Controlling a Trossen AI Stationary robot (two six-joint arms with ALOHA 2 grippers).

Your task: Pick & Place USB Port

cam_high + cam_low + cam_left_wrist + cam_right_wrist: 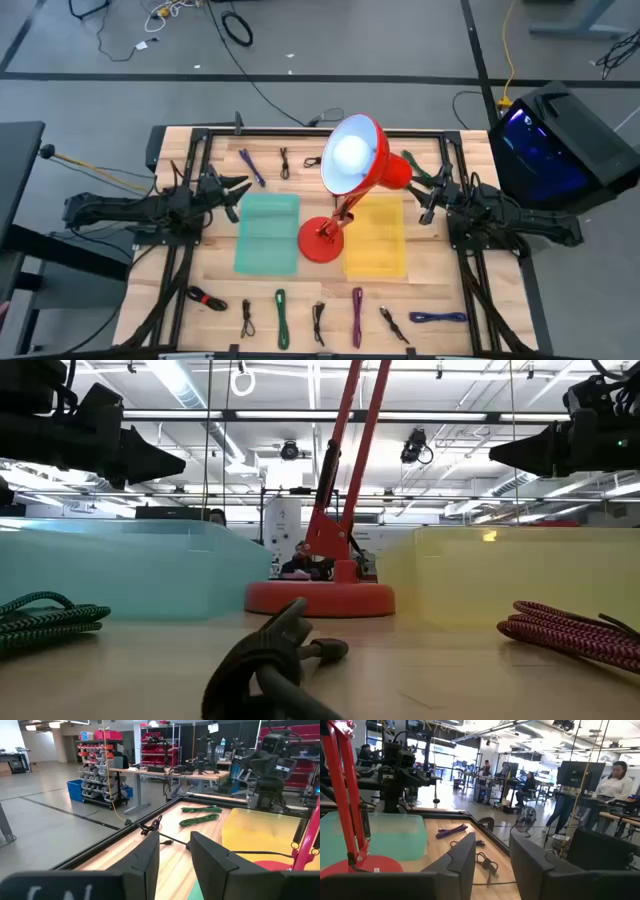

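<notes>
Several coiled cables lie flat on the wooden table: a purple one [250, 166], a black one [285, 160] and a green one [415, 166] by the far edge, and a row along the near edge, among them green [281, 316], purple [357, 316] and blue [438, 317]. Which of them carries the USB port, I cannot tell. My left gripper [243, 190] hangs open above the table, left of the teal tray [268, 232]; its fingers [150, 852] have nothing between them. My right gripper [425, 200] hangs open, right of the yellow tray [377, 240], its fingers [465, 852] likewise apart around nothing.
A red desk lamp stands with its round base [321, 241] between the two trays, its arm and lit shade [352, 155] reaching toward the far edge. Black frame rails [200, 150] run along the table's sides. A dark monitor box [560, 145] stands off the table's far right corner.
</notes>
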